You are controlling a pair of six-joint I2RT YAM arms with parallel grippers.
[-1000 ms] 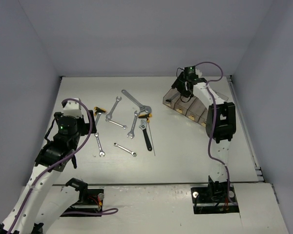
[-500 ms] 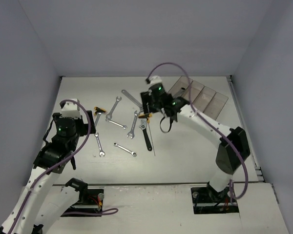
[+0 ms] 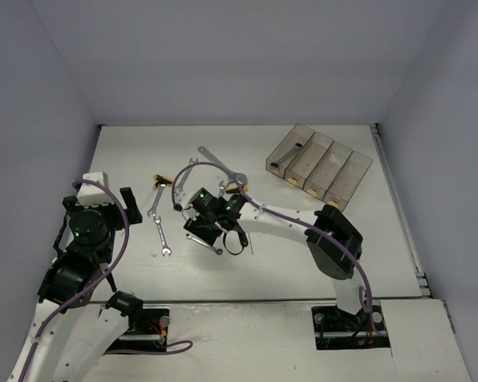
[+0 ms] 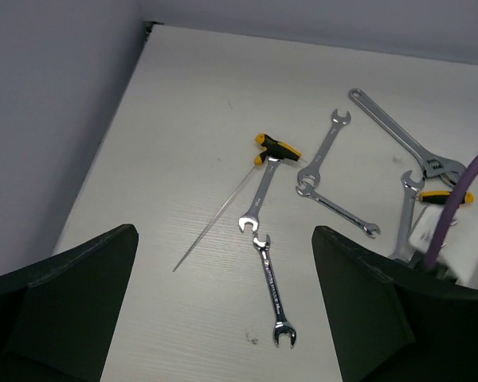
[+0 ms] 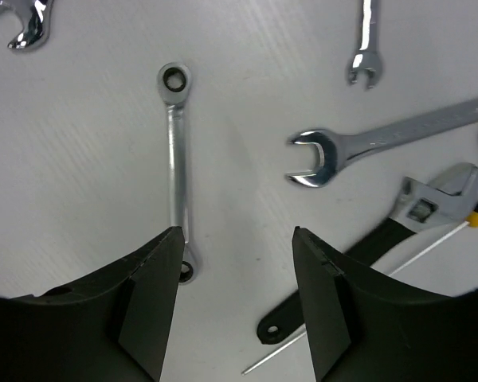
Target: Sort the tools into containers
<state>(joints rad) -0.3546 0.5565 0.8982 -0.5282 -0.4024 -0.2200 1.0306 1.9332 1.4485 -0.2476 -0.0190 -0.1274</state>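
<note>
Hovering above the middle of the table, the right hand, fingers parted and empty, has a small silver wrench lying flat just under it, its end beside one finger; the containers sit far right.

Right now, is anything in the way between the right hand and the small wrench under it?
Nothing visible does. The right hand hangs open just above the small wrench; the larger wrench lies off to one side.
</note>
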